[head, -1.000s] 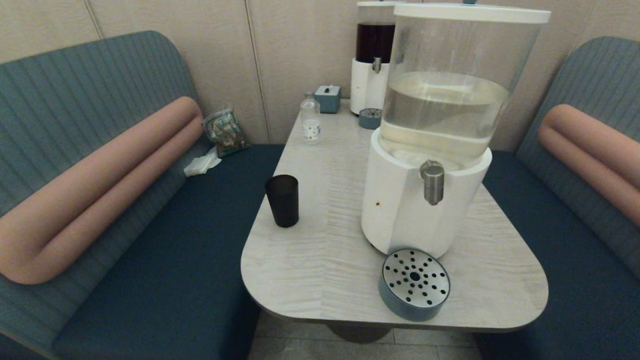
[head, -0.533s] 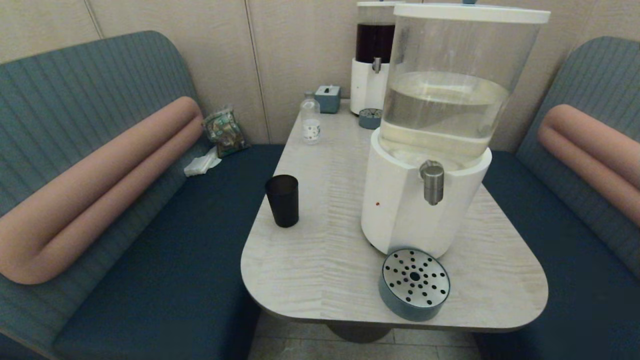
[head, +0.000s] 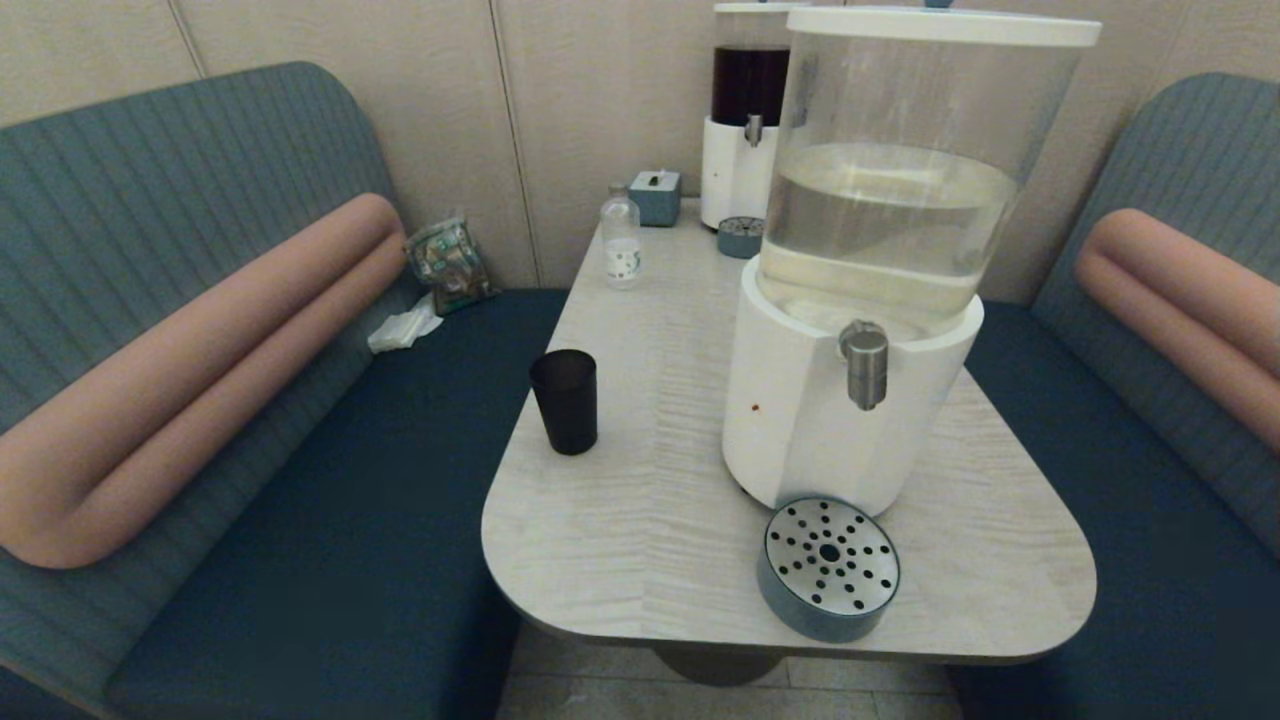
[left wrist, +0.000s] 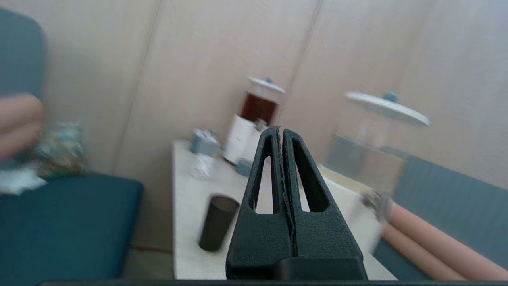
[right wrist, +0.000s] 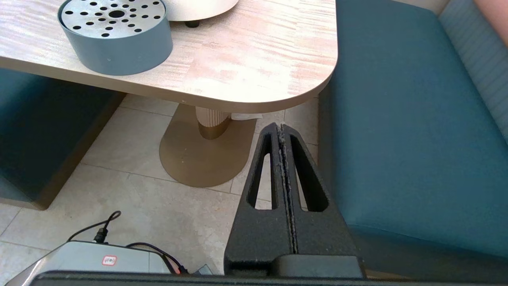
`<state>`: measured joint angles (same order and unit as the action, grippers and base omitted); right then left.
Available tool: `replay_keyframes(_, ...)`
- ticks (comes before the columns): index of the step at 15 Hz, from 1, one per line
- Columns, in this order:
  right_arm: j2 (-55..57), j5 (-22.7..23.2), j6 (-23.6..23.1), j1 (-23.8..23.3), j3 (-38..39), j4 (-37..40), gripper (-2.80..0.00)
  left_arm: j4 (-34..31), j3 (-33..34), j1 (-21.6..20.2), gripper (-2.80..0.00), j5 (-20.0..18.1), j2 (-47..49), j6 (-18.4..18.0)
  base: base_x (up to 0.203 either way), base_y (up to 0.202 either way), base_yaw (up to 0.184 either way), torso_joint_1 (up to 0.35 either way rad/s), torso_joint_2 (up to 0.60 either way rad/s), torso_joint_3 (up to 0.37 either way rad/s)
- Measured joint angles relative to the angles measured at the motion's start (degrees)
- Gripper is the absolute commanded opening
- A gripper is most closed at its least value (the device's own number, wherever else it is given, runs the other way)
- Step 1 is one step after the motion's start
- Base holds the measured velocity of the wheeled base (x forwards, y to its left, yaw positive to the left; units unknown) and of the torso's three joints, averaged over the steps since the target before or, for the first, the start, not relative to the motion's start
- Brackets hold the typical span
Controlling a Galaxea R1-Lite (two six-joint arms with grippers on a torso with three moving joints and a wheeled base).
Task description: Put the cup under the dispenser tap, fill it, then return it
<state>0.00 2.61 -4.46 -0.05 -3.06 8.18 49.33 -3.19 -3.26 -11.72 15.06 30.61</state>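
While the cup (head: 564,401), matte black and upright, stood near the worktop (head: 640,520) edge, well apart from the dispenser tap (head: 865,364), the left tool (left wrist: 281,131) and right tool (right wrist: 281,128) were pressed together, empty.

Teal booth seats (head: 330,520), beige panelled wall (head: 590,120)

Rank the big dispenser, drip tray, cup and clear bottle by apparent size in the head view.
1. Big dispenser.
2. Drip tray, though it lies nearest the camera.
3. Cup.
4. Clear bottle, though it stands farther back, so cup versus bottle in true size stays unsure.
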Motion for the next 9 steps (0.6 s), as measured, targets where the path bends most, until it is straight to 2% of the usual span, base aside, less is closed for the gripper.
replay_keyframes(3,0.00,-0.02,0.02,0.05,0.00,-0.02,-2.80,-8.11,-1.05,3.05,-2.80,-0.95,-4.38,0.10,0.000,0.000,0.000,0.000,0.00,0.000)
replay_keyframes(5,0.00,-0.02,0.02,0.05,0.01,-0.06,-2.80,-14.60,-1.07,3.50,-2.80,-1.34,-9.46,-1.56,0.000,0.000,0.000,0.000,0.00,0.000)
replay_keyframes(6,0.00,-0.02,0.04,0.00,0.01,-0.06,-2.80,-17.61,-0.39,3.59,-2.80,-1.04,-11.33,-3.87,0.000,0.000,0.000,0.000,0.00,0.000)
replay_keyframes(9,0.00,-0.02,0.00,0.00,0.01,-0.06,-2.80,-24.39,2.44,3.67,-2.80,3.28,-14.10,-16.99,0.000,0.000,0.000,0.000,0.00,0.000)
